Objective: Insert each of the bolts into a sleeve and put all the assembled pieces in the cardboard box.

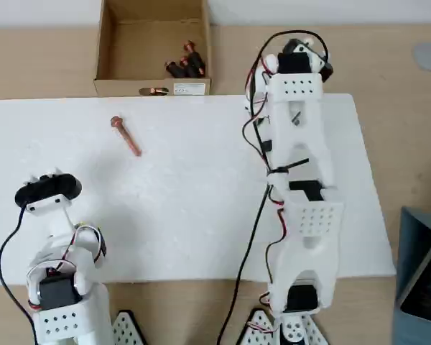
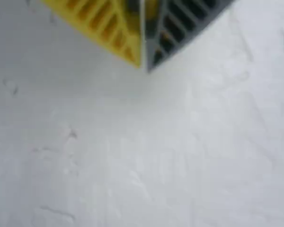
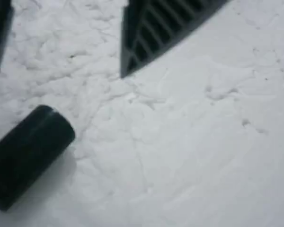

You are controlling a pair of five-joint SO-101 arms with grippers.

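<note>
White mat point(image 1: 194, 208) on wood table point(image 1: 36, 65) butts cardboard box point(image 1: 104, 50); bolt point(image 1: 126, 135) near box. L gripper point(image 2: 143, 61) pressed together; R gripper point(image 3: 61, 66) spread, sleeve point(image 3: 26, 153) on mat.

Robotics lab or maker's workshop, by the look: wooden desk point(image 1: 29, 65) under a white mat point(image 1: 187, 201), two white plastic arms point(image 1: 302, 180) mounted at the near edge, loose wires point(image 1: 254, 237) trailing.

Bolt point(image 1: 126, 135) on mat point(image 1: 201, 208) — box point(image 1: 140, 47) behind.
</note>
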